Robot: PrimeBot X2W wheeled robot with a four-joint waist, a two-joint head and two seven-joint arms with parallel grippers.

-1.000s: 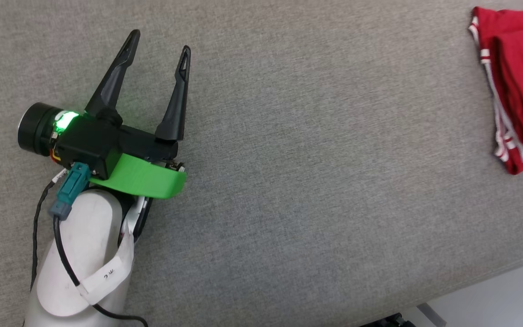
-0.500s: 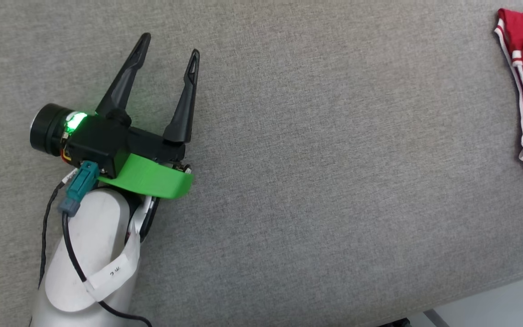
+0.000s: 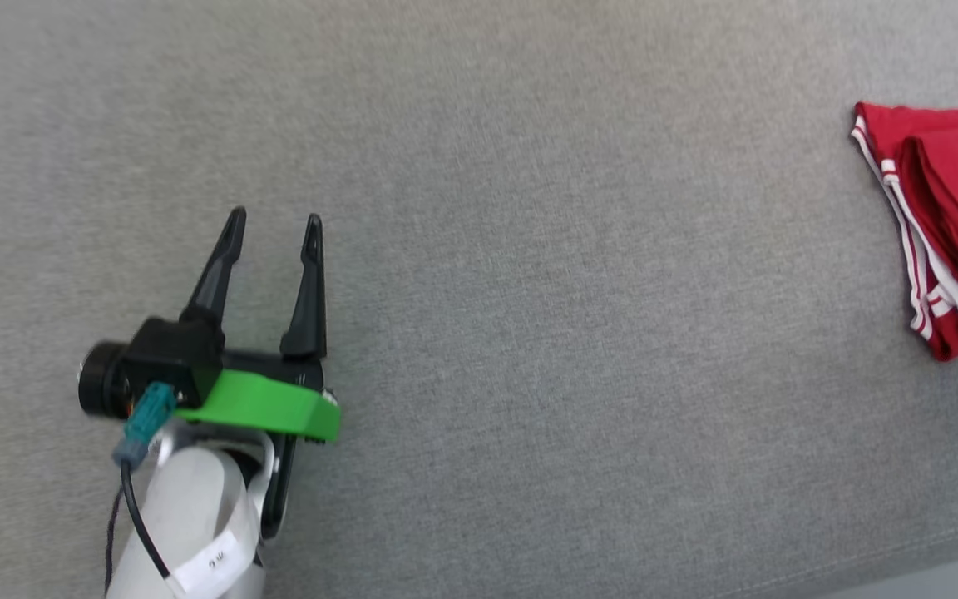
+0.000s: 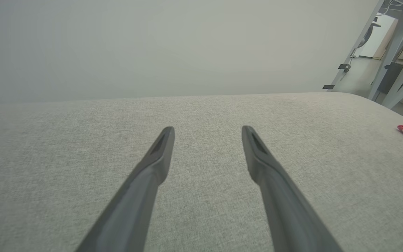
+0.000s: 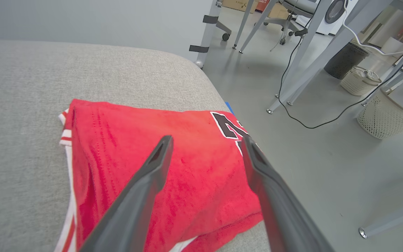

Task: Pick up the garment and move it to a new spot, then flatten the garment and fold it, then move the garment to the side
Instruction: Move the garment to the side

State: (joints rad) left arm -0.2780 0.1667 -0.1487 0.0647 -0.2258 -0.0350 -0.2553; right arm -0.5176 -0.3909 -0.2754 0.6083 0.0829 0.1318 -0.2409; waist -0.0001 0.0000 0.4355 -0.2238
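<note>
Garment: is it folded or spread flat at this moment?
Folded. The garment lies as a compact stack of overlapping layers near the edge of the grey surface, not spread out.

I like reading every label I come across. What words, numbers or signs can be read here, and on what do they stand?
Black, white-edged numerals on the garment: partly hidden behind the right gripper, not readable whole.
Dark marks on the white tag around the forearm: too blurred to read.
Print on the cardboard boxes far back: too small to read.
No text can be quoted with certainty.
</note>
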